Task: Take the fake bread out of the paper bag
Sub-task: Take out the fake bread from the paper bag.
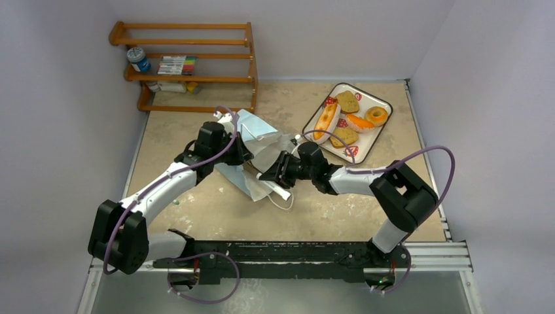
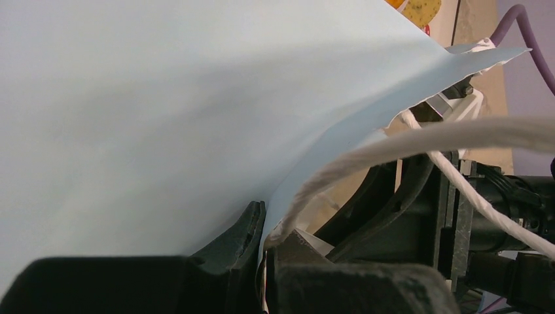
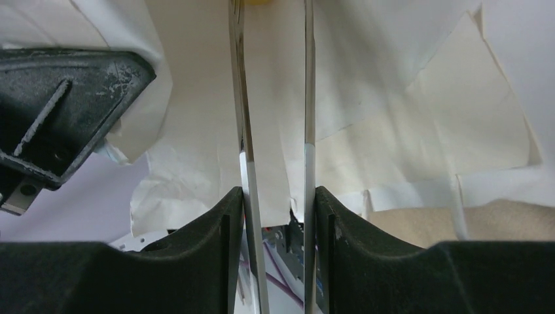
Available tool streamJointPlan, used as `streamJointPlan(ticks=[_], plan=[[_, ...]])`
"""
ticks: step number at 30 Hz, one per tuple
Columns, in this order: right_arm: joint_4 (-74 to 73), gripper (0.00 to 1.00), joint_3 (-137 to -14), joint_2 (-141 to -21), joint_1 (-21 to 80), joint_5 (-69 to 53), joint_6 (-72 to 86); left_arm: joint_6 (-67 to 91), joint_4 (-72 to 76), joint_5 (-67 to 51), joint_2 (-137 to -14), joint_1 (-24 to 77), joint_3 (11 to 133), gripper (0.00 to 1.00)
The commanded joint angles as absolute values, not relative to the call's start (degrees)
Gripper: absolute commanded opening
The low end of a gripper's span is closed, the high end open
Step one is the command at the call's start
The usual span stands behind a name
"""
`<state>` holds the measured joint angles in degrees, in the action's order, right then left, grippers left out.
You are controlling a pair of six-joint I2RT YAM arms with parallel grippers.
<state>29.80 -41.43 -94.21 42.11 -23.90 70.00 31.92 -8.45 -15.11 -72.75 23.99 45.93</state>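
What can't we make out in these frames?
- Bag contents: top view, paper bag interior hidden by its own walls and the right gripper.
- Tong tips: right wrist, metal tongs run off the top edge; yellow sliver there unidentifiable.
- Left wrist: bag wall pinched in the left gripper blocks nearly everything beyond.

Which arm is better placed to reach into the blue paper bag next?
Right. The right gripper aims metal tongs into the mouth of the paper bag; the left gripper is shut on its edge.
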Motion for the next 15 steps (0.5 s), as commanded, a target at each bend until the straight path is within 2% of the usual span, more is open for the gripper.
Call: streamJointPlan(ticks=[1,15], plan=[[33.66,0.44,-44.76,-95.52,41.84,-26.69,72.11,33.50,-4.97,-17.83,-70.60,23.69,45.54,0.00],[38.01,0.44,-48.53,-101.69,41.66,-32.62,75.39,33.04,-4.20,-19.34,-71.01,23.69,44.88,0.00]])
